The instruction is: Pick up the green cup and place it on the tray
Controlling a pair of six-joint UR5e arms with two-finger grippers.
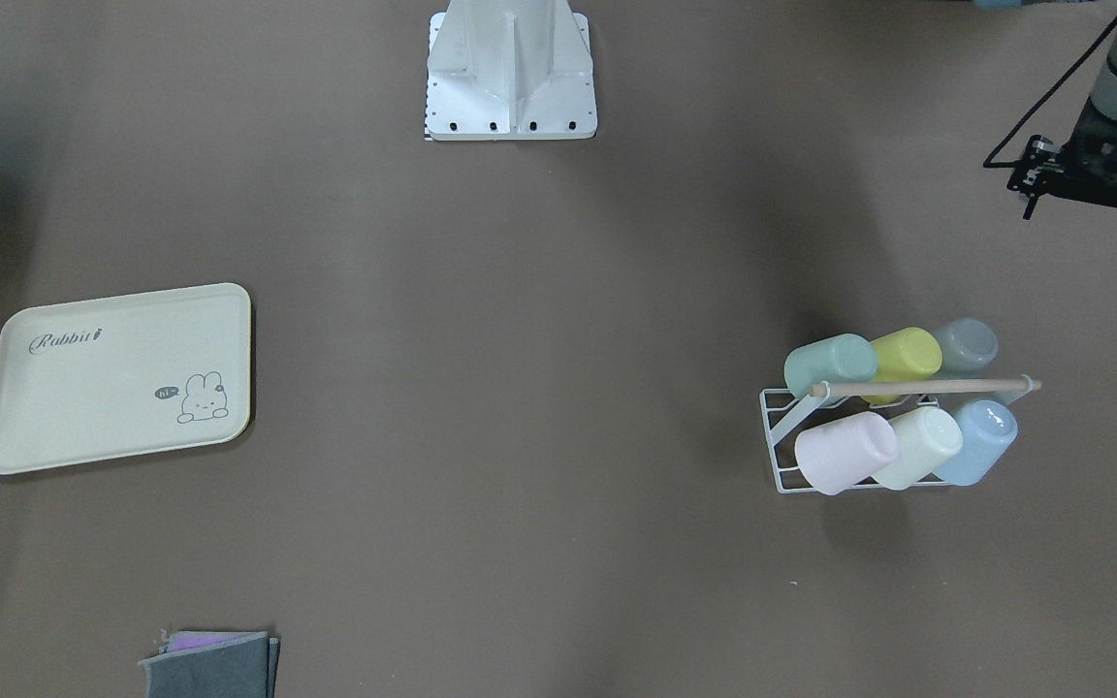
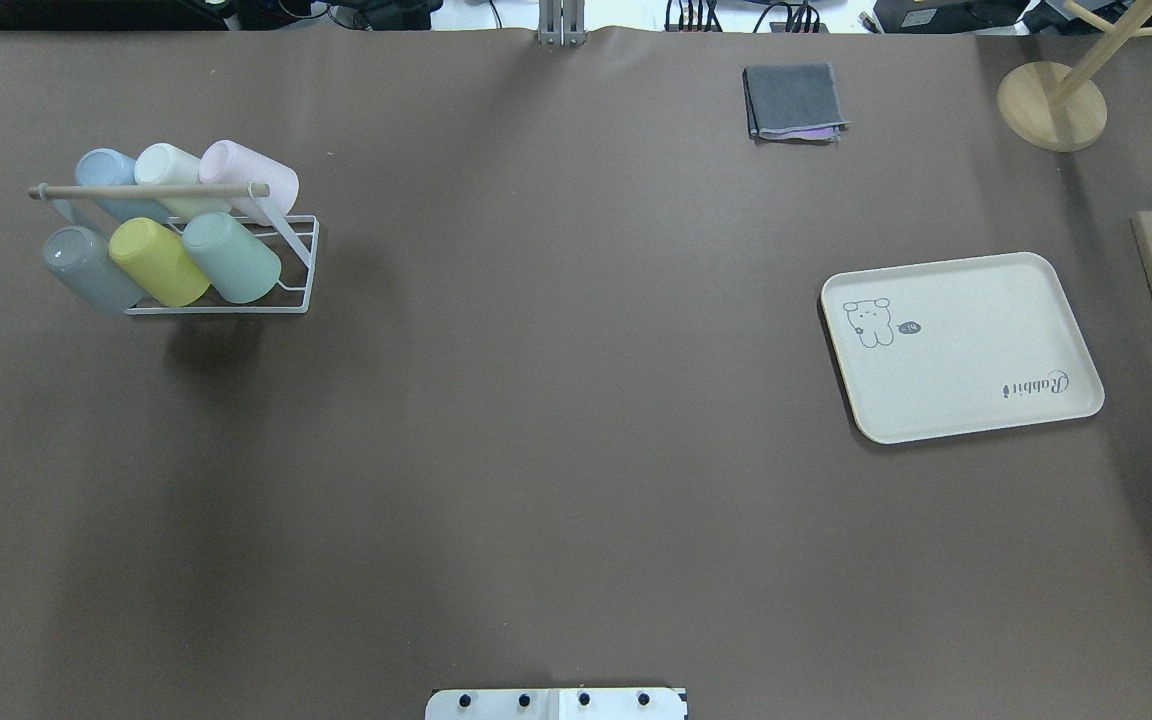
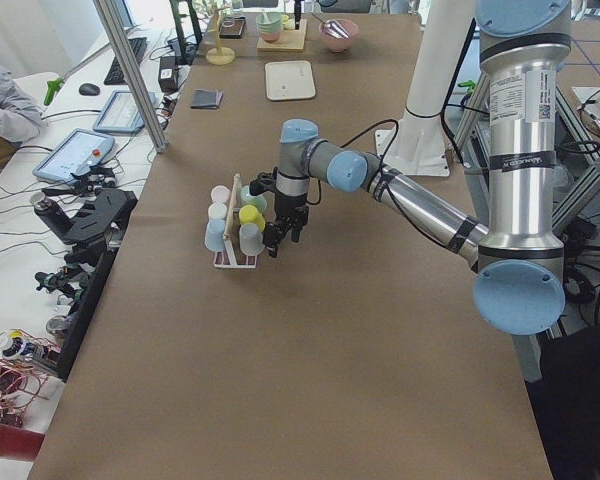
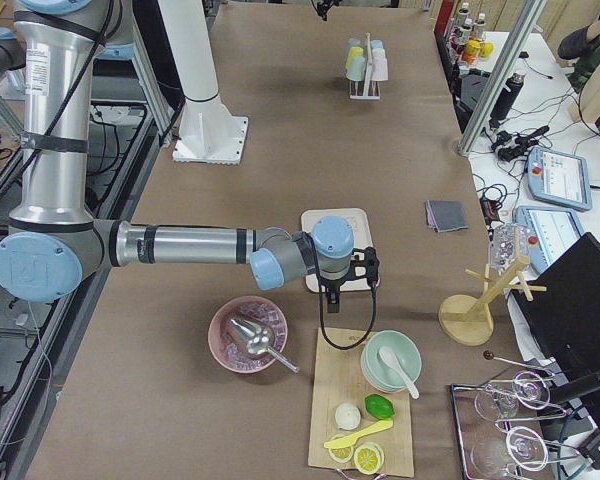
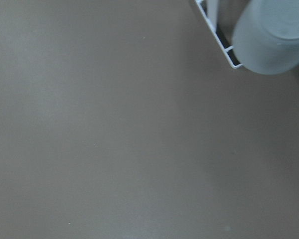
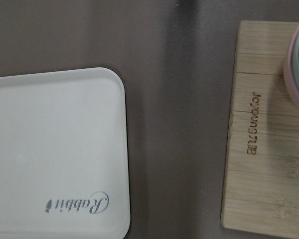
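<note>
Six pastel cups sit tilted on the white wire rack at the robot's left end of the table, in two rows of three under a wooden bar. You will find the green cup in the row nearer the robot, at the end toward the table's middle. It is just beside the yellow cup, with the grey cup at the other end, and nothing grips it. The far row holds a blue cup, a cream cup and a pink cup. The tray lies flat at the robot's right end, well apart from the rack. The left gripper hangs on the robot's side of the rack, near the grey-cup end and touching no cup. Its fingers stand apart and carry nothing. Its wrist view shows only the grey cup and a corner of the rack. The right gripper shows best in the right side view, above the gap between the tray and a wooden board. You can tell from that view that its fingers are parted. A folded grey cloth lies near the far edge.
</note>
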